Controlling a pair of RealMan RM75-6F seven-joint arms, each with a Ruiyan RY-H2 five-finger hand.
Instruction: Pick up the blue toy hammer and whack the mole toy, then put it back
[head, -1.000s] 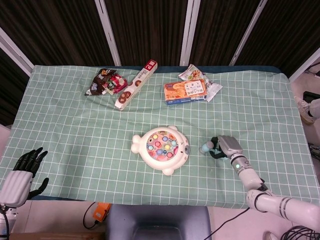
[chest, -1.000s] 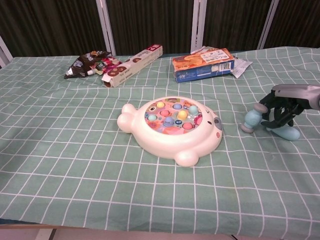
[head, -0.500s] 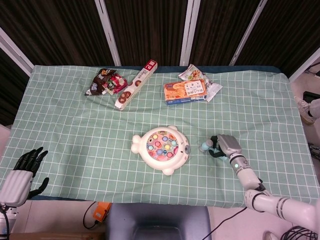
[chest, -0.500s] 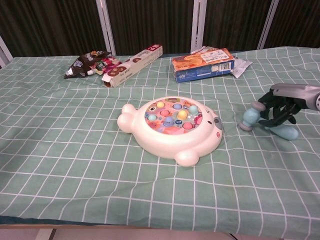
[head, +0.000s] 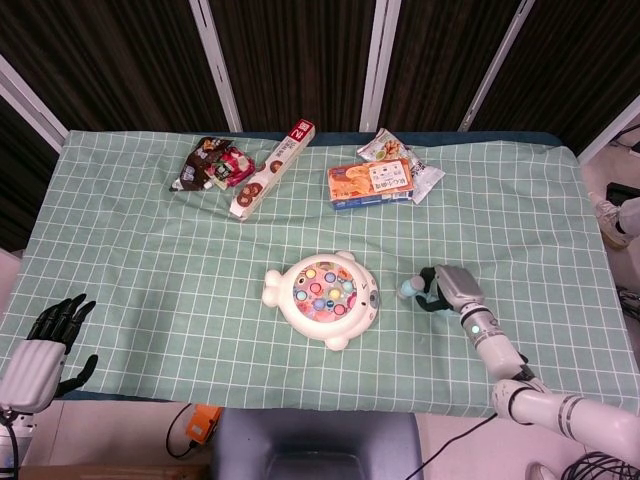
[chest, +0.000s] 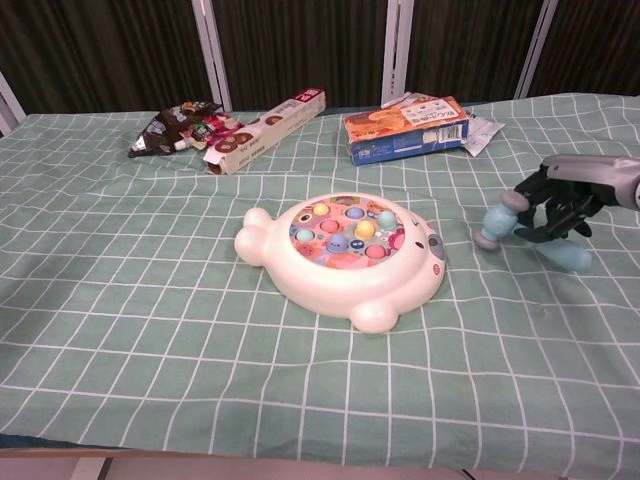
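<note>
Table (head: 150, 300): it is filling most of the head view, wearing a green cloth with a white grid, and dark curtain panels are running along the top of the frame behind it.
Mole toy (head: 322, 297): the white, animal-shaped board with coloured pegs on its round face is lying just below the middle of the head view, and in the chest view (chest: 345, 258) it is sitting at the centre of the frame.
Long box (head: 271, 169): a narrow carton is lying slantwise in the upper middle of the head view, its lower end just beside the dark snack packets (head: 208, 164) to its left.
Orange box (head: 371, 184): it is lying flat in the upper middle, right of the long box, with crinkled wrappers (head: 428, 180) touching its top and right edges.
Right hand (head: 447, 289): it is sitting right of the mole toy in the head view, and in the chest view (chest: 558, 207) at the right edge; its dark fingers are curling around the hammer's handle and holding it.
Left hand (head: 45, 340): it is hanging at the lower left corner of the head view, off the table's edge, fingers spread apart and holding nothing.
Blue toy hammer (chest: 515, 230): it is sitting in the right hand's grip, its pale blue head pointing toward the mole toy yet apart from it, its handle end sticking out lower right; it is appearing to hang clear of the cloth.
</note>
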